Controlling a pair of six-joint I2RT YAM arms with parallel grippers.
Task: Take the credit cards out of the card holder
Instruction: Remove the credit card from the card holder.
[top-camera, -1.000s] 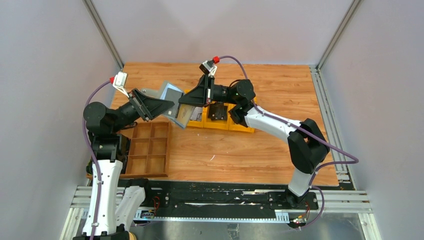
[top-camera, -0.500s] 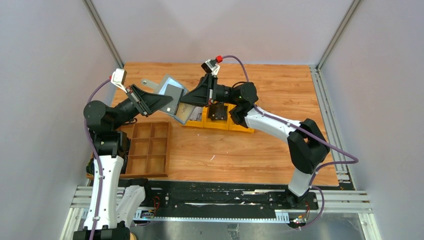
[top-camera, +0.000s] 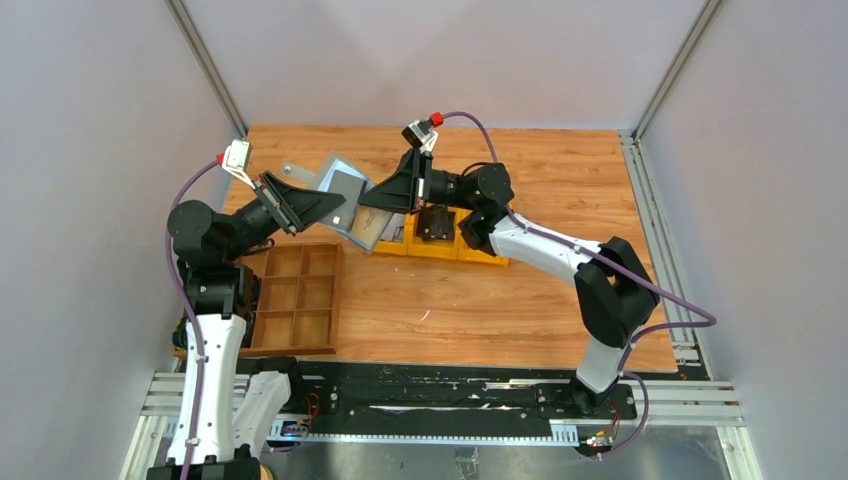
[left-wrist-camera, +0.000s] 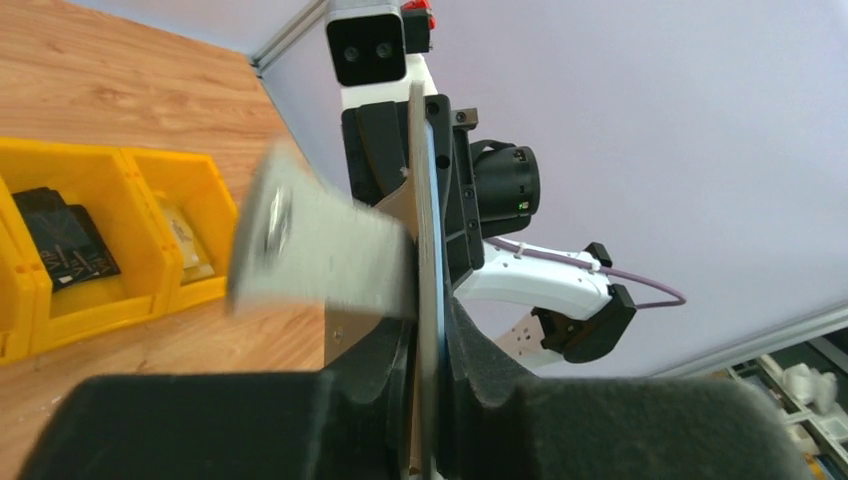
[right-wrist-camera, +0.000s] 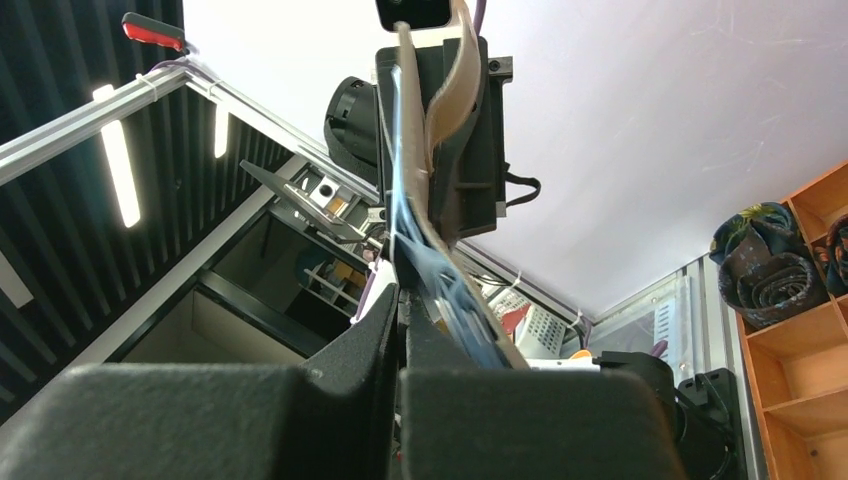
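The grey-blue card holder (top-camera: 340, 183) hangs in the air over the back left of the table, its closing tab (top-camera: 293, 170) pointing left. My left gripper (top-camera: 343, 207) is shut on its lower edge. In the left wrist view the holder stands edge-on between the pads (left-wrist-camera: 428, 345), with the tab (left-wrist-camera: 310, 250) blurred. The holder's tan inner face shows at its lower right. My right gripper (top-camera: 366, 203) meets it from the right, shut. In the right wrist view the blue holder fabric (right-wrist-camera: 445, 285) lies beside the shut gripper (right-wrist-camera: 402, 310).
A row of yellow bins (top-camera: 486, 256) sits just under and right of the grippers, one bin holding a black blocky item (top-camera: 436, 222). A brown wooden compartment tray (top-camera: 297, 300) lies at the front left, next to the left arm.
Both grippers and the holder have hardly moved. The right jaws parted briefly and closed again. The left jaws tightened on the holder.
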